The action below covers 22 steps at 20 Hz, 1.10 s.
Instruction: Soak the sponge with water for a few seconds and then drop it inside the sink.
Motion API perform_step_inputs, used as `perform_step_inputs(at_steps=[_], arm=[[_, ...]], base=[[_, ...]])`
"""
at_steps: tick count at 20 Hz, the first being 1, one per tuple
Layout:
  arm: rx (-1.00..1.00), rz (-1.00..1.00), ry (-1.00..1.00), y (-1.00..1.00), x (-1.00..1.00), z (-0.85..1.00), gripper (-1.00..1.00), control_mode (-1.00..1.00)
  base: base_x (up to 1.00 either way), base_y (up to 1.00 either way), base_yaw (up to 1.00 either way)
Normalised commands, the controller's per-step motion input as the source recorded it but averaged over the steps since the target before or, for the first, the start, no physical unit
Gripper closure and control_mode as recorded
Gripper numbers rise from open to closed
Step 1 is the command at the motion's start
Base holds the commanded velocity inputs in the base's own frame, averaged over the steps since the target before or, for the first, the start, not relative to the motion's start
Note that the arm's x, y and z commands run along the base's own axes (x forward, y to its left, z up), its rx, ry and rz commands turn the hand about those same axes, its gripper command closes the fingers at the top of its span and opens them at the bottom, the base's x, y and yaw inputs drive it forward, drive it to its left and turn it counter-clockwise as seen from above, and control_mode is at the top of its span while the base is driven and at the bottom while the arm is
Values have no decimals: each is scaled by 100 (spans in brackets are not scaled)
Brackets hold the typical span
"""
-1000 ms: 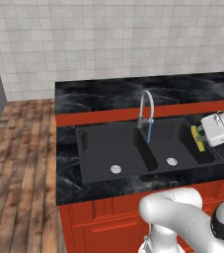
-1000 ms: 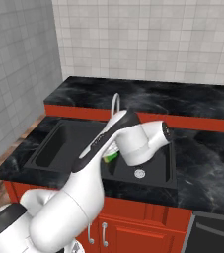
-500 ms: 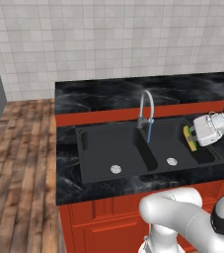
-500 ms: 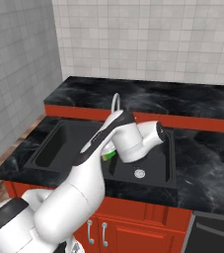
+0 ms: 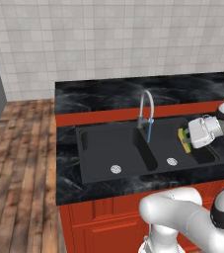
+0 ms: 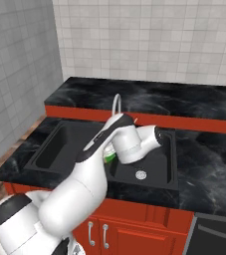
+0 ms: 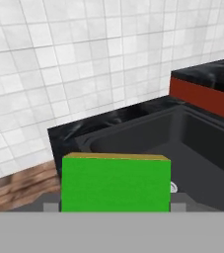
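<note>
The sponge (image 5: 184,140), yellow with a green layer, hangs above the narrower right basin of the black sink (image 5: 103,148). My gripper (image 5: 186,140) is shut on it from the right. A thin light-blue stream of water (image 5: 149,131) falls from the curved grey faucet (image 5: 146,101), a short way left of the sponge and apart from it. In the right base view my arm covers most of the sponge (image 6: 108,157), just left of the hand above the sink (image 6: 167,169). The hand view has the sponge's green face (image 7: 116,183) between my fingertips (image 7: 177,207), with the sink (image 7: 192,143) beyond.
Glossy black marbled countertop (image 5: 133,91) surrounds the sink, with red cabinet fronts (image 6: 149,229) below and a tiled wall (image 5: 108,39) behind. Wooden floor (image 5: 19,173) lies to the left. Each basin has a round silver drain (image 5: 115,169).
My gripper has carried the sponge leftward and slightly down, from over the sink's right edge toward the faucet and the water stream.
</note>
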Motion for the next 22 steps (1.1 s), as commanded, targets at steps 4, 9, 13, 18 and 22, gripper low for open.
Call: perform_step_inputs(at_steps=[4, 9, 13, 18, 22], arm=[[0, 0, 0, 10, 30, -6, 100, -100], [-1, 0, 0, 3, 29, -4, 100, -100], [-1, 0, 0, 1, 33, -7, 100, -100], [0, 0, 0, 0, 33, -15, 100, -100], [0, 0, 0, 0, 28, -19, 100, -100]], base=[[0, 0, 0], [0, 0, 0], [0, 0, 0], [0, 0, 0], [0, 0, 0]])
